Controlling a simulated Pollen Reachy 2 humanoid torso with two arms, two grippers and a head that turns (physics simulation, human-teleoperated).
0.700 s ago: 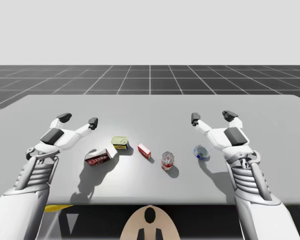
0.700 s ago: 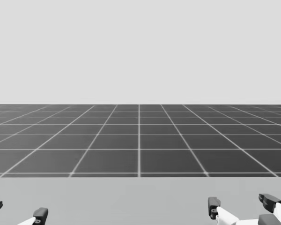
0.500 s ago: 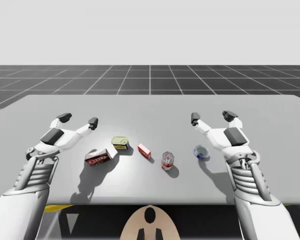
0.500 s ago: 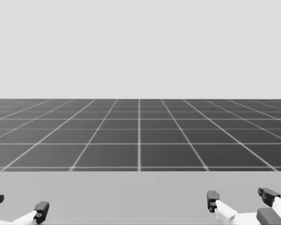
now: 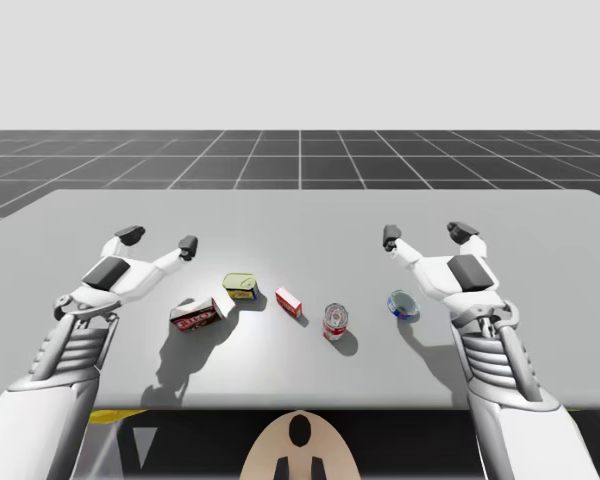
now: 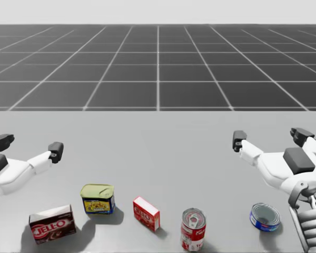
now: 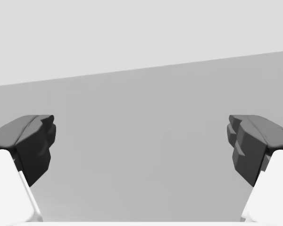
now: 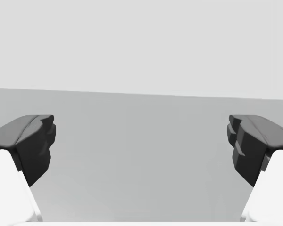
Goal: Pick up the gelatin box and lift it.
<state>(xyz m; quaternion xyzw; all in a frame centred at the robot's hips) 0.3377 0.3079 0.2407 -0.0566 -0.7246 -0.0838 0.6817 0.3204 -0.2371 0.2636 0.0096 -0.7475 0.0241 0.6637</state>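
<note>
The left gripper [image 5: 159, 240] is seen wide open above the left part of the desk [image 5: 300, 215], and nothing is held or touched by it. In the left wrist view, bare desk surface is seen between its two dark fingers [image 7: 30, 143]. The right gripper [image 5: 426, 234] is opened equally wide above the right part of the desk, and it is not closed on anything either.

The gelatin box [image 5: 288, 301], a small red box, is found about midway between the left and right edges of the desk, closer to the near edge than to the far one, and it is turned at a slant to that edge. It is well apart from both grippers. It is placed in a row of five things along the near edge. A rectangular can with a yellow-green top [image 5: 241, 286] is set near it on the left-edge side, and a dark red box [image 5: 196, 316] follows further toward that edge. On the other side an upright red-and-white round can [image 5: 335, 322] is placed, and then a flat blue round can [image 5: 403, 304], which lies close to the right arm
</note>
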